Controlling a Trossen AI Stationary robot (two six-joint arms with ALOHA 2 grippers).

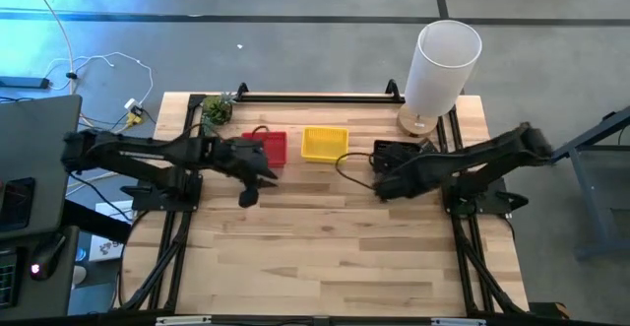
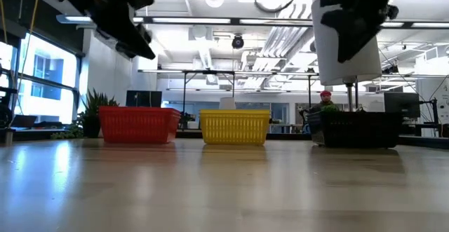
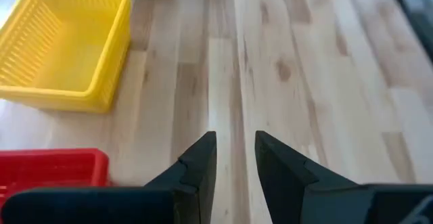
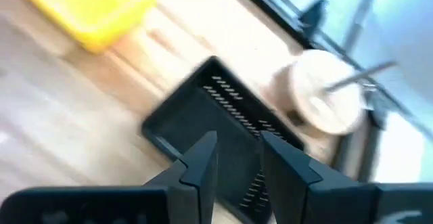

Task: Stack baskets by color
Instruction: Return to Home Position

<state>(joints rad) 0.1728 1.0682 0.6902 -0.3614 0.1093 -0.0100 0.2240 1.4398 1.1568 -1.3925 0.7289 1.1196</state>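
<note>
Three baskets stand in a row on their bases on the far half of the table: a red basket [image 1: 268, 147] at the left, a yellow basket [image 1: 324, 143] in the middle and a black basket [image 1: 399, 154] at the right. The low view shows the same red basket [image 2: 139, 125], yellow basket [image 2: 235, 127] and black basket [image 2: 358, 129]. My left gripper [image 3: 235, 139] hangs open above the wood just near of the red basket [image 3: 51, 166]. My right gripper [image 4: 238, 139] hangs open, raised over the black basket's [image 4: 223, 109] near side. Neither holds anything.
A tall white cylinder [image 1: 443, 65] on a round base stands at the far right corner, close behind the black basket. A small green plant [image 1: 217, 107] sits at the far left corner. A black rail [image 1: 315, 97] runs along the far edge. The near half shows bare wood [image 1: 325, 257].
</note>
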